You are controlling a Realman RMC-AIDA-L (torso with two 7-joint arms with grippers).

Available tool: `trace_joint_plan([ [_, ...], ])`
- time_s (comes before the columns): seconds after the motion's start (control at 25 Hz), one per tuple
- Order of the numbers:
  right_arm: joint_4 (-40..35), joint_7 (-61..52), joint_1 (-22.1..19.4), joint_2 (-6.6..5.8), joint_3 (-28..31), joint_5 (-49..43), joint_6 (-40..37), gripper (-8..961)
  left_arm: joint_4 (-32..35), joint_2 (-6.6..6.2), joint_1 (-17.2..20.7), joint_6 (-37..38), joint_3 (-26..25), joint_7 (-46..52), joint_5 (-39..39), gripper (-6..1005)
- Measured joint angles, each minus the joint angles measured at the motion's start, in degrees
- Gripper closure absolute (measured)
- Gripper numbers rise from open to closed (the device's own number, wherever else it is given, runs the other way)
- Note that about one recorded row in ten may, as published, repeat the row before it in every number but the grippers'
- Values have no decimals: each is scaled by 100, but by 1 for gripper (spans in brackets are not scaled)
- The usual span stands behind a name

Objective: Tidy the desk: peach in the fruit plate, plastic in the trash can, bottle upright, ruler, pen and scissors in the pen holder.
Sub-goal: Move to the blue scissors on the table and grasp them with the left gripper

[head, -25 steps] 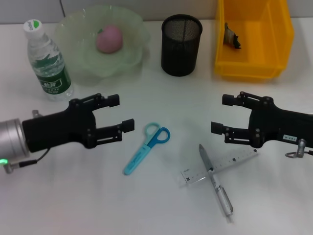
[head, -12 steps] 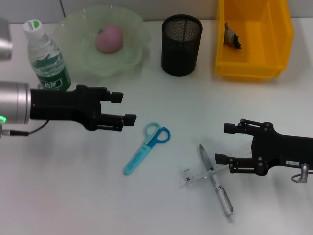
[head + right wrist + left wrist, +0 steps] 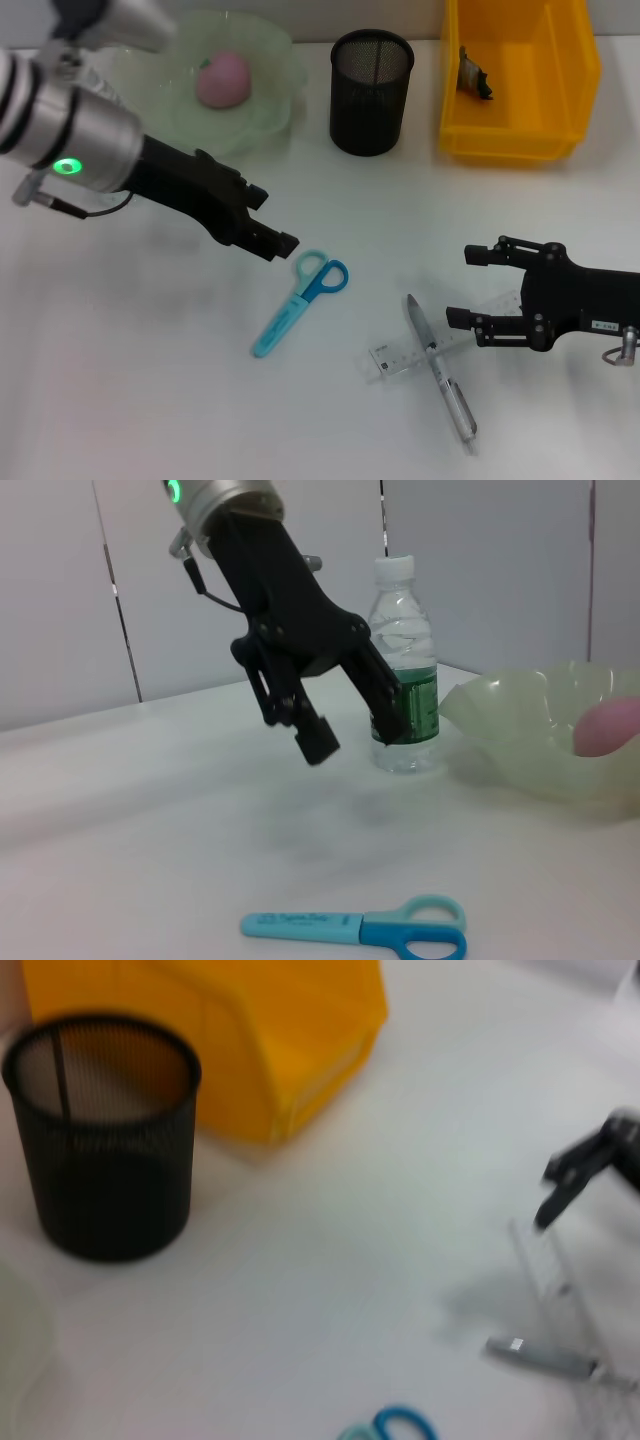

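Observation:
The blue scissors (image 3: 300, 303) lie flat mid-table, also seen in the right wrist view as the scissors (image 3: 360, 927). My left gripper (image 3: 272, 222) hangs open just above and left of their handles, holding nothing. A silver pen (image 3: 440, 370) lies across the clear ruler (image 3: 400, 357). My right gripper (image 3: 470, 285) stands open at the ruler's right end, empty. The peach (image 3: 222, 78) sits in the green fruit plate (image 3: 270, 110). The bottle (image 3: 405, 670) stands upright; in the head view my left arm hides it. The black mesh pen holder (image 3: 371, 90) is empty. The plastic scrap (image 3: 474, 75) lies in the yellow trash can (image 3: 520, 145).
The plate, pen holder and yellow bin line the back of the white table. The left arm crosses the table's left side from the back left corner.
The left arm turned and shifted slightly, its gripper now close to the scissors' handles and its body covering the bottle. The right gripper moved a little down and toward the front.

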State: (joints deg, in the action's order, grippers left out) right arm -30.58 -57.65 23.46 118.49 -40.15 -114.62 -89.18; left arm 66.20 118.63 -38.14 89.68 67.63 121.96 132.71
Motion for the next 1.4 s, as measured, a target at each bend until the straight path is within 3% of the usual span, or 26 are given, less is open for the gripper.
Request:
trace_joint_plan([
  [0.12,-52,-1,0,-2,-11,-2,1,124,87,19,-367,-31,520,744,630,201],
  [0.52,-124,-34,-6,-2,36,-67,7,124,31,54,-941,-56,1201,2176,1023,204],
  [0.92,-152,28,-9,-1,-7,-70,6,124,30,55,-1045,-99,1688,2995,1082,203],
  [1.4,-141,97,35,33,-12,-70,179,124,-7,55,-1044,-11,1803,3335,1084,210],
])
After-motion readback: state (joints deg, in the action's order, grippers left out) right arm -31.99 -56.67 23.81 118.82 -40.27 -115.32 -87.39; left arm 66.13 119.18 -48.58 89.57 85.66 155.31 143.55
